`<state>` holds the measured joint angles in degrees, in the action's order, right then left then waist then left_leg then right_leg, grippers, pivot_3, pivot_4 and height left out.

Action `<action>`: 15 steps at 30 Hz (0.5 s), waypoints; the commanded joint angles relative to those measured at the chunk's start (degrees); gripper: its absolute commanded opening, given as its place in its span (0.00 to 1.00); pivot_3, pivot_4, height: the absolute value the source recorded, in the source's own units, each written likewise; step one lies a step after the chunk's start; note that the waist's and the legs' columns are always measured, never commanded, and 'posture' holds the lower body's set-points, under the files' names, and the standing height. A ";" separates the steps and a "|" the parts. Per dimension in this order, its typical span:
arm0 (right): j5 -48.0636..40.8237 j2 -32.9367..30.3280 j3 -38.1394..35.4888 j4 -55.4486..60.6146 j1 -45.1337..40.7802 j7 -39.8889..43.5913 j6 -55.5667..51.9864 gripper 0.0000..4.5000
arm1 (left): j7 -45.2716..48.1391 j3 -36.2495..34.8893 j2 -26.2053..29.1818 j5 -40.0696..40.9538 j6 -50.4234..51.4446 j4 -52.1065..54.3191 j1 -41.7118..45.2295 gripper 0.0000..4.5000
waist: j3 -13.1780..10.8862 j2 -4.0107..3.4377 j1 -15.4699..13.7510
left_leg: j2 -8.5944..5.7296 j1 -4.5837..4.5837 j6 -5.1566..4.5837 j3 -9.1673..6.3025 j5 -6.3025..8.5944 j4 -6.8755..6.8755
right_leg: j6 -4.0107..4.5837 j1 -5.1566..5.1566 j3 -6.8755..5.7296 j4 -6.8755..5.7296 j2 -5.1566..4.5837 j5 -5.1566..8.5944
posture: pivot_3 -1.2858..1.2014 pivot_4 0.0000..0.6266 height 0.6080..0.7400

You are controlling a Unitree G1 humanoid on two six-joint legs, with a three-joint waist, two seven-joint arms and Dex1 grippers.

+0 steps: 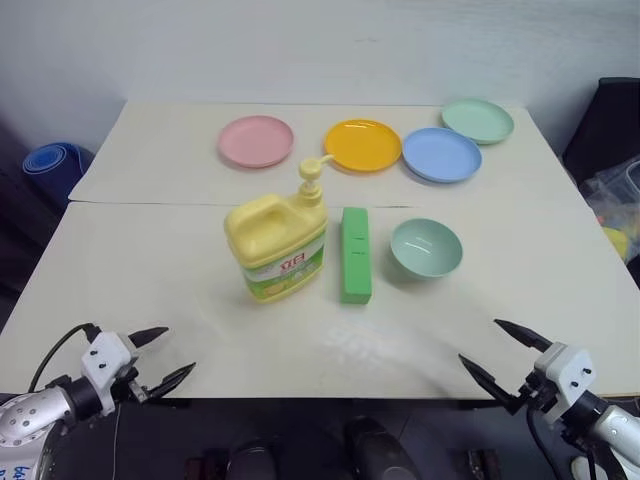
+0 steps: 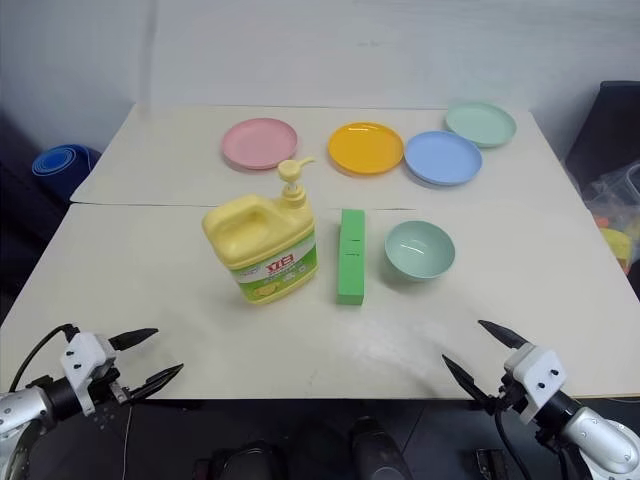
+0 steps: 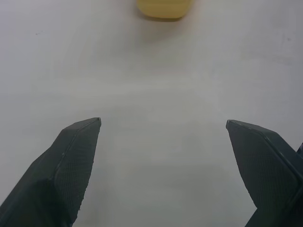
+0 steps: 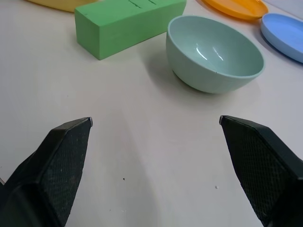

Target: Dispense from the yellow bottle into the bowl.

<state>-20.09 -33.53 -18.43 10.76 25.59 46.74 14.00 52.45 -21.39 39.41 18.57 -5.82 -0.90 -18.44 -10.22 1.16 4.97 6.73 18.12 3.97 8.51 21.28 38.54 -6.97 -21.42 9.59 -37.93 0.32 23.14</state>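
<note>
The yellow bottle [image 1: 277, 243] stands upright mid-table, a squat jug with a handle, a yellow pump nozzle and a green-white label. To its right, past a green block, the small mint-green bowl [image 1: 426, 248] sits empty; it also appears as the bowl [image 4: 214, 53] in the right wrist view. My left gripper [image 1: 163, 356] hovers open at the table's near left edge, well short of the bottle [image 3: 164, 8]. At the near right edge my right gripper [image 1: 502, 349] is open too, with nothing between its fingers.
A green rectangular block [image 1: 355, 254] lies between bottle and bowl. Along the far side sit a pink plate [image 1: 256, 140], an orange plate [image 1: 362, 144], a blue plate [image 1: 441, 153] and a flat mint-green plate [image 1: 478, 120]. A seam crosses the table behind the bottle.
</note>
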 commanded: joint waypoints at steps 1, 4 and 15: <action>-0.91 0.75 -0.76 0.59 -0.55 -0.78 -0.12 1.00 | 1.05 -0.17 0.13 1.52 0.56 1.23 -0.52 1.00 | 0.00 0.00 0.00 | 0.00 0.00 0.00 0.00 0.00 0.00 | 0.00 0.00 0.00 0.00 0.00 0.00 | 0.52 0.24 1.00; -3.41 -0.79 3.56 9.06 -3.47 -4.49 -14.33 1.00 | 11.39 -0.27 1.39 11.06 3.01 5.66 -1.14 1.00 | 0.00 0.00 0.09 | 0.01 0.01 0.00 0.00 0.00 0.02 | 0.00 -0.01 0.00 -0.03 0.00 0.00 | 0.52 0.24 1.00; -8.79 7.54 21.35 20.01 -36.96 -29.71 -72.12 1.00 | 13.73 3.19 6.91 14.60 13.92 16.57 5.57 1.00 | 0.05 0.07 1.45 | 0.07 0.17 0.07 -0.17 0.01 -0.01 | 0.00 -0.29 -0.13 -0.25 0.03 0.00 | 0.52 0.24 1.00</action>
<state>-28.35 -28.07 2.26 31.25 -10.04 20.88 -51.95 66.86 -18.32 45.81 31.76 6.68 13.32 -13.35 -10.17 1.22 6.42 6.79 18.37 4.04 8.35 21.29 38.49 -6.97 -21.85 9.46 -38.21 0.34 23.14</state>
